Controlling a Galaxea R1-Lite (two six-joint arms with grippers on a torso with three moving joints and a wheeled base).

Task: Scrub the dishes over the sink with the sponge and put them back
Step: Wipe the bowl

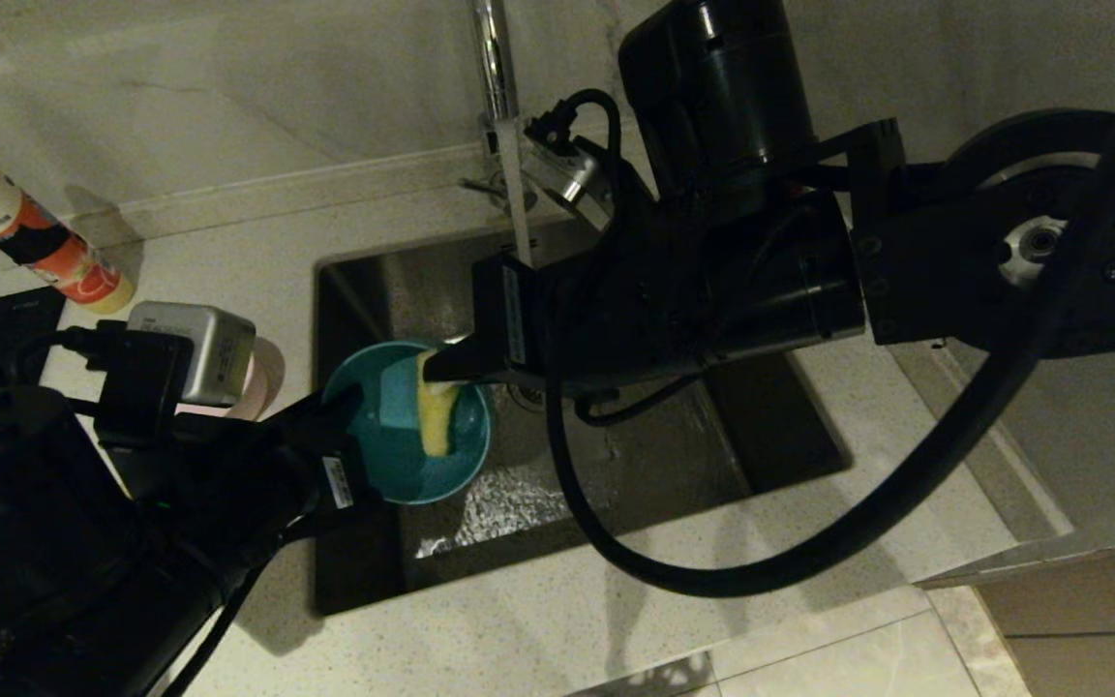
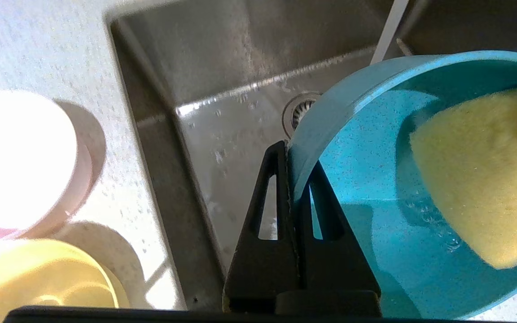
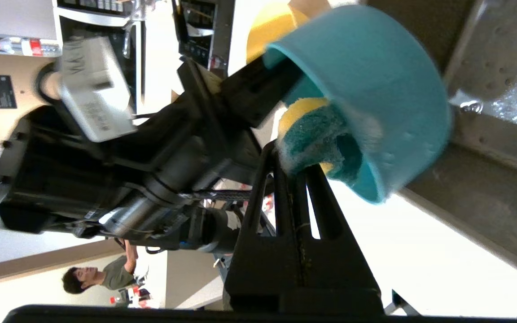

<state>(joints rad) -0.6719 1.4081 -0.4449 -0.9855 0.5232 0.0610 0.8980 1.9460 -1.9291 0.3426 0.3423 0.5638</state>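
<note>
Over the sink, left gripper jaws clench the blue bowl rim; right gripper jaws grasp the sponge inside it

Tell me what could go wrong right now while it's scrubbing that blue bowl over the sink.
1. The left claw pinches only the rim of the blue bowl, so the push of the sponge might twist the bowl loose into the sink.
2. The right claw holds just one edge of the sponge, which could slip out.
3. Water runs from the faucet close by, and the tilted bowl may spill.
</note>
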